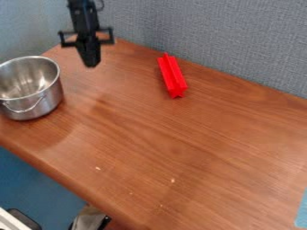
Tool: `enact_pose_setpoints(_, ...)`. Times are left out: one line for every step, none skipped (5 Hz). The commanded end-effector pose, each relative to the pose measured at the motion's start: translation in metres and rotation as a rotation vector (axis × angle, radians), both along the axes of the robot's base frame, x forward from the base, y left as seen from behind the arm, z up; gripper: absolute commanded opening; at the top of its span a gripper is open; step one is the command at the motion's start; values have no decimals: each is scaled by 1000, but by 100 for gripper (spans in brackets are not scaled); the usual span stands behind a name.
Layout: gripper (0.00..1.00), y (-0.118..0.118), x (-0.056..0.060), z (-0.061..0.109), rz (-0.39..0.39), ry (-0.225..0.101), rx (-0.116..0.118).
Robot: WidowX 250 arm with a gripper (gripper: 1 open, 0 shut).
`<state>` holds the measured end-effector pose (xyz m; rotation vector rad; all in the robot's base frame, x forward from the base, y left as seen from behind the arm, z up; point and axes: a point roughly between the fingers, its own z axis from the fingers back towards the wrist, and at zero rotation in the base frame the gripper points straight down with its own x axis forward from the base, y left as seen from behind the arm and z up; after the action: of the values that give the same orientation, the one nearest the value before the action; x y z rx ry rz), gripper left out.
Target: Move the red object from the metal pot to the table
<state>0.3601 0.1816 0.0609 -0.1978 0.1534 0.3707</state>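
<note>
Red object [173,75] lies flat on the table [180,153], well apart from the metal pot [29,84]. My gripper [89,61] hangs closed and empty between them.

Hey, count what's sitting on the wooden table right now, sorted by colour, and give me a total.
Red: 1, the red block
Silver: 1, the metal pot
Total: 2, both resting on the table
</note>
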Motion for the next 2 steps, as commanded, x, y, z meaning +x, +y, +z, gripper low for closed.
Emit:
enact_pose_setpoints(0,-13,15,40,-92,-89,6)
enact_pose_setpoints(0,-22,23,37,-161,-104,9)
